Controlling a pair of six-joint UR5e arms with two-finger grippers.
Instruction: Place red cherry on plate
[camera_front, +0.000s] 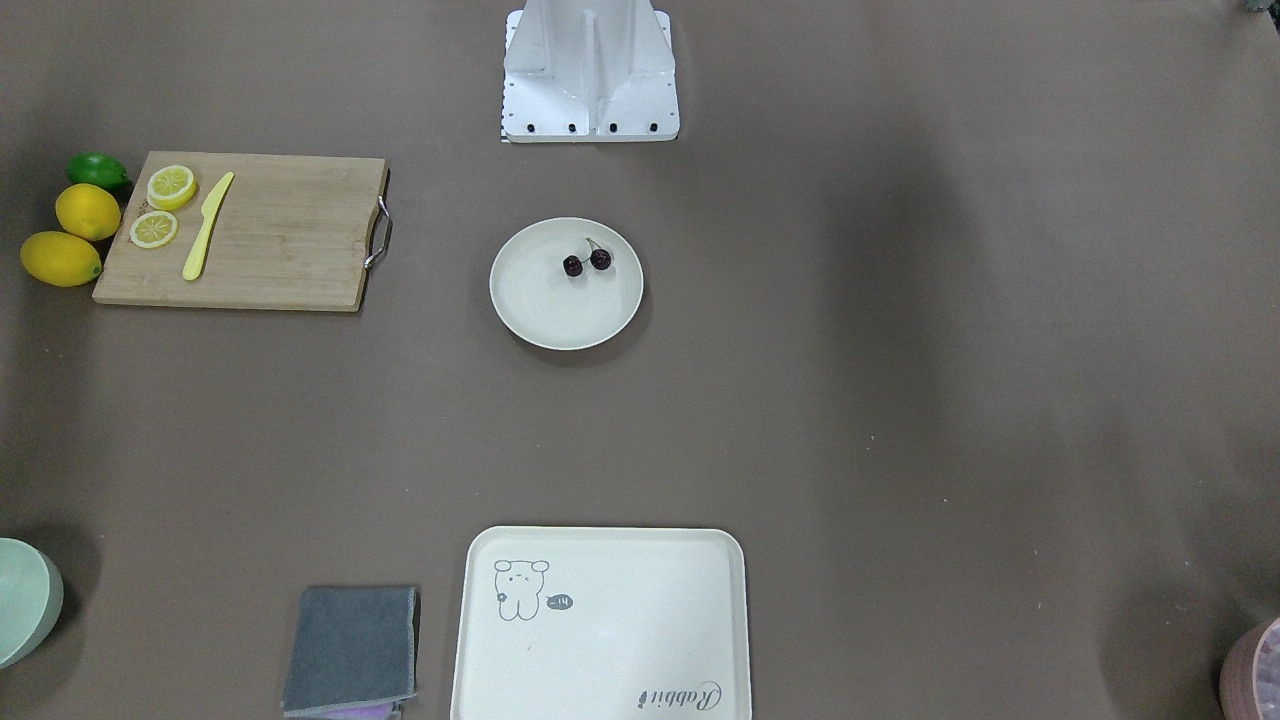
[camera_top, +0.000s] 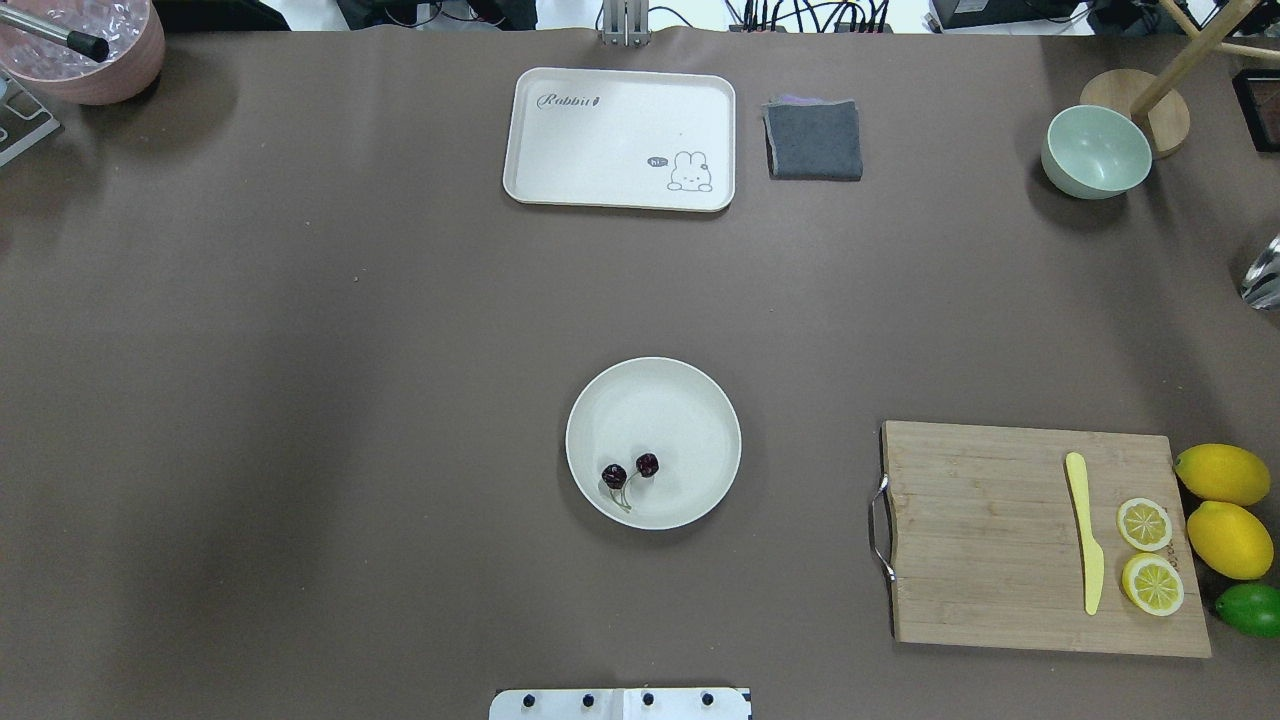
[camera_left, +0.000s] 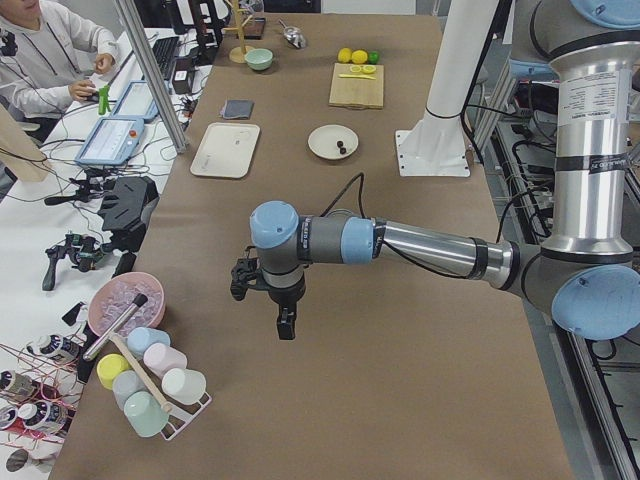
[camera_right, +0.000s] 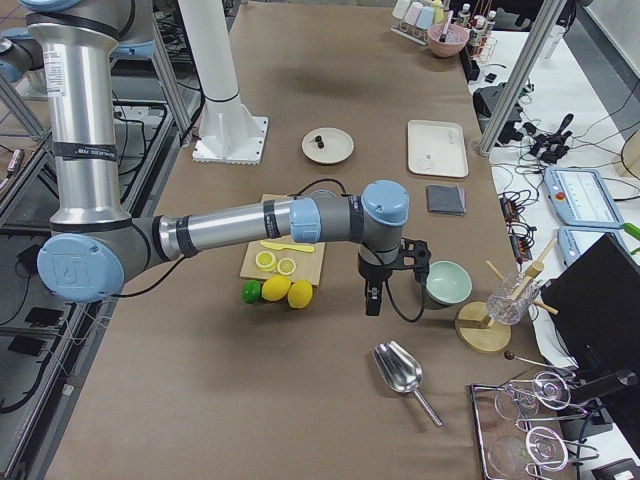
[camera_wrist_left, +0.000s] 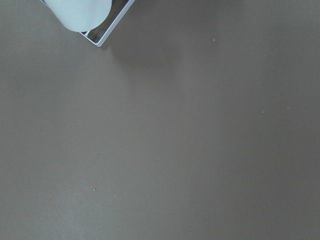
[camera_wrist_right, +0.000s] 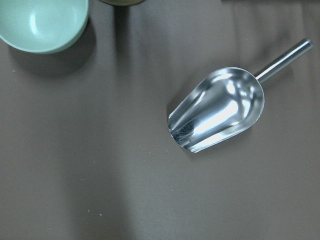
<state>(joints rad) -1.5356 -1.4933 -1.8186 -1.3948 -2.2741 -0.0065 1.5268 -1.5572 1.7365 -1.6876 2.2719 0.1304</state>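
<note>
The red cherry (camera_front: 586, 261) is sitting inside the plate (camera_front: 545, 312), toward the side nearest the robot's base, its two dark fruits lying side by side with their thin stems joined. The plate is resting in the middle of the brown surface (camera_front: 900, 400), well apart from both arms.

The left claw (camera_left: 285, 325) is hanging over a bare stretch of the surface at the robot's left end, pointing down, near the cup rack (camera_left: 150, 385). From where it shows I cannot tell whether it is spread or pressed together. The right claw (camera_right: 372, 300) is hanging at the opposite end, pointing down between the green bowl (camera_right: 448, 282) and the metal scoop (camera_right: 400, 372). Here too I cannot tell how its fingers are standing.

On the robot's right a cutting board (camera_front: 280, 235) is carrying two lemon slices (camera_front: 171, 187) and a yellow knife (camera_front: 207, 226), with two whole lemons (camera_front: 87, 211) and a lime (camera_front: 97, 171) lying just beside its edge. Across the surface from the robot, a tray (camera_front: 620, 620) with a cartoon drawing is lying next to a folded grey cloth (camera_front: 350, 650).
</note>
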